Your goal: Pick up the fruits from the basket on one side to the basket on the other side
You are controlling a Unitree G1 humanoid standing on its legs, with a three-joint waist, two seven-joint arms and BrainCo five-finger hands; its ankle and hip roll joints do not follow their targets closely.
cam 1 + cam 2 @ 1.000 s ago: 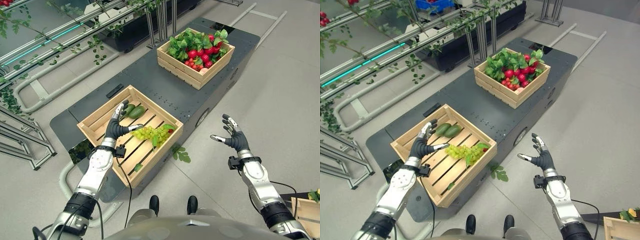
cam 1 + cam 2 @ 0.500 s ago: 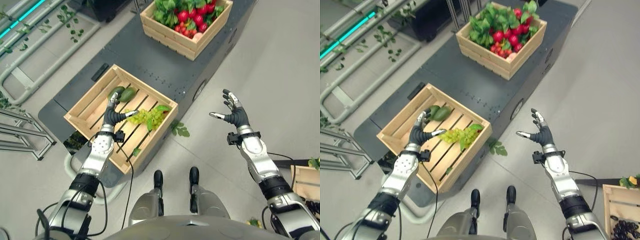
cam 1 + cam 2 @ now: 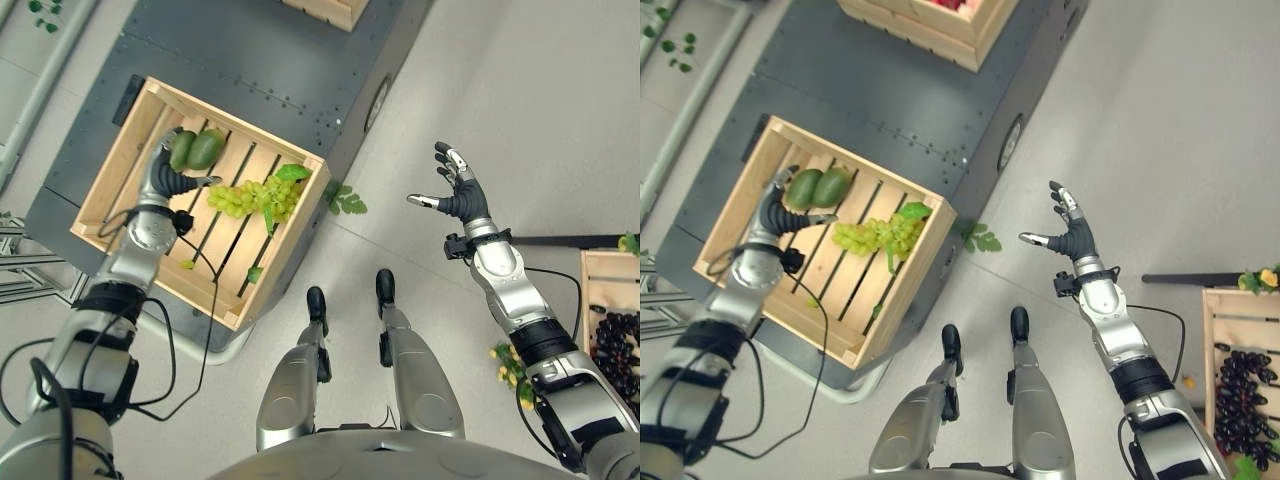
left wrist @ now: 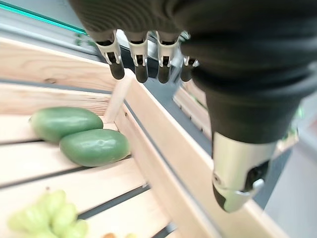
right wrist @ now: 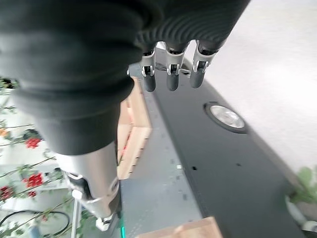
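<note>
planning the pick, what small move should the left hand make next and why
Probably lower the left hand onto the nearer avocado and curl round it: the hand is open, holds nothing, and hovers beside the two avocados in the wooden crate.

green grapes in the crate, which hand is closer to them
Left. The left hand hovers open inside the crate, just beside the green grapes and near the two avocados. The right hand is open over the floor, well off to the other side.

Bright, even overhead light; soft shadows on floor (image 3: 520, 90). Head views crisp w/ wide-angle stretch; wrist views blurry close-up.
</note>
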